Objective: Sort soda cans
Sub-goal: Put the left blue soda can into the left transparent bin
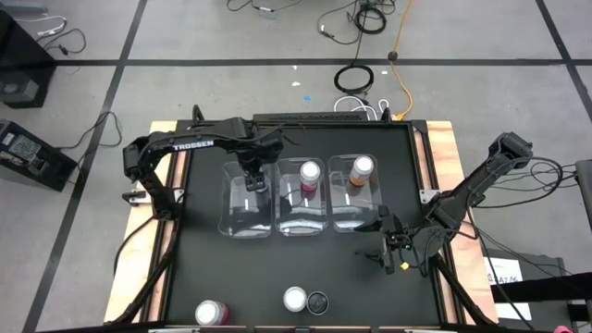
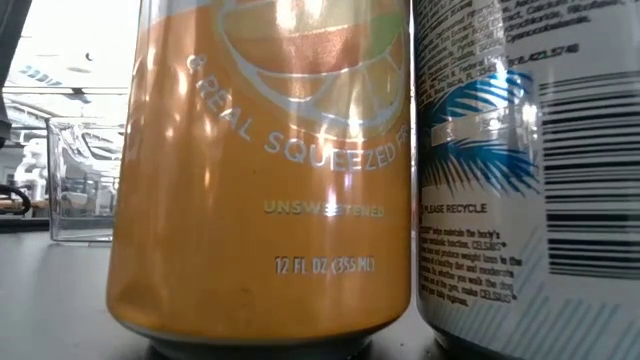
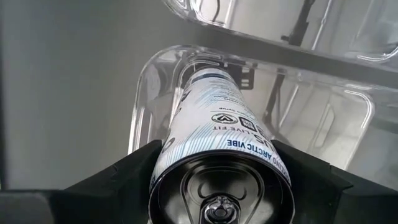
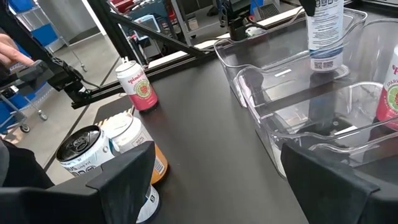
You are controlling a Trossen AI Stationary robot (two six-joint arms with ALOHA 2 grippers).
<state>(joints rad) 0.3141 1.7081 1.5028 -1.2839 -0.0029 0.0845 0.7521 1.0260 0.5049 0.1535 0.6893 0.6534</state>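
My left gripper [image 1: 252, 182] hangs over the left clear bin [image 1: 231, 217], shut on a white-and-blue can [image 3: 217, 118] with a dark top. In the middle bin a pink-red can [image 1: 310, 176] stands on its base, and an orange can [image 1: 363, 169] stands in the right bin. At the near edge stand a pink-red can [image 1: 211, 313], an orange can [image 1: 295, 299] and a dark-topped white-and-blue can [image 1: 317, 302], the last two side by side. My right gripper [image 1: 393, 242] is open at the table's right, beside the right bin, holding nothing. My left gripper pinches the white-and-blue can by its side wall just under the top rim [image 3: 163, 155], one finger [image 3: 134, 171] on each side. The fingers come from above, pointing down. The can hangs upright inside the left bin [image 4: 323, 31]. Whether its base touches the bin floor, I cannot tell.
The three clear bins [image 4: 292, 106] sit in a row across the middle of the black table [image 1: 203, 268]. Bare tabletop lies between them and the cans at the near edge. In the low view the orange can [image 2: 260, 170] and its neighbour [image 2: 520, 170] fill the picture.
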